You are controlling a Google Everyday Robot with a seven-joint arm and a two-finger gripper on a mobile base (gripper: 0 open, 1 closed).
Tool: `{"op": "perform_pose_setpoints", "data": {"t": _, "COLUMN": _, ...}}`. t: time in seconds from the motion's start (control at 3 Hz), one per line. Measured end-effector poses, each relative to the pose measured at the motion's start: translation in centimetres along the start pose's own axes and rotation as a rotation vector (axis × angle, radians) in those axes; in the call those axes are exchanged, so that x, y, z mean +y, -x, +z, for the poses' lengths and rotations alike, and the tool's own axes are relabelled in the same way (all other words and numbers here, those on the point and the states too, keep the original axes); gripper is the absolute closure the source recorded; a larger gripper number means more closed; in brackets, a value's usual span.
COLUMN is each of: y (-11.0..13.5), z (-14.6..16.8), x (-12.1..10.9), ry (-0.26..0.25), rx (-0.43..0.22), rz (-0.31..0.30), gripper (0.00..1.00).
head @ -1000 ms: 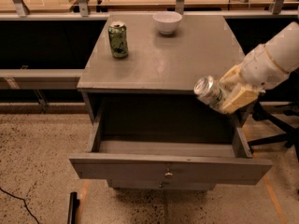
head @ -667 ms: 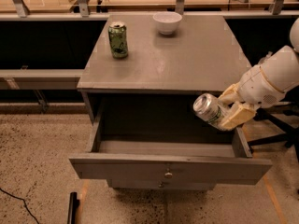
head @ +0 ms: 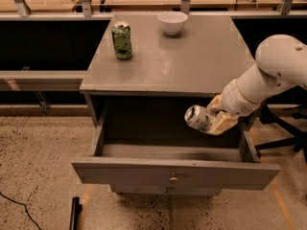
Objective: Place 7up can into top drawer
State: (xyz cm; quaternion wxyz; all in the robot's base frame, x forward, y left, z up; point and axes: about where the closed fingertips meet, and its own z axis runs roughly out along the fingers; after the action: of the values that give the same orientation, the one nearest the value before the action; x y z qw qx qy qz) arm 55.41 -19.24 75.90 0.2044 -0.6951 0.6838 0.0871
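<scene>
The 7up can (head: 197,118), silver-grey with green patches, lies tilted on its side in my gripper (head: 214,119), its top facing left. The gripper's tan fingers are shut on the can. I hold it inside the open top drawer (head: 175,174), over its right half, a little above the drawer floor. The drawer is pulled out towards the camera, with a small round knob on its flat grey front. My white arm comes in from the right.
A dark green can (head: 122,40) and a white bowl (head: 172,22) stand on the grey cabinet top (head: 192,66). A black chair base (head: 288,133) stands at the right. A second knob (head: 166,190) shows on the lower drawer front.
My gripper has moved the 7up can down and to the left, from the cabinet's right edge into the open drawer space.
</scene>
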Motion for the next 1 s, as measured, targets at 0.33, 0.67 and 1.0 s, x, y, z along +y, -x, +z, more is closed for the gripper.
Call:
{"op": "perform_pose_setpoints", "data": {"t": 0.33, "y": 0.0, "z": 3.3, "x": -1.4, "ry": 0.011, "rx": 0.03, "rz": -0.017, "gripper": 0.82}}
{"op": "perform_pose_setpoints", "data": {"t": 0.67, "y": -0.7, "z": 5.8, "x": -1.4, "ry": 0.05, "rx": 0.071, "rz": -0.008, "gripper": 0.59}}
{"op": "perform_pose_setpoints", "data": {"t": 1.0, "y": -1.7, "z": 7.6, "x": -0.9, "ry": 0.071, "rx": 0.111, "rz": 0.016, "gripper": 0.36}}
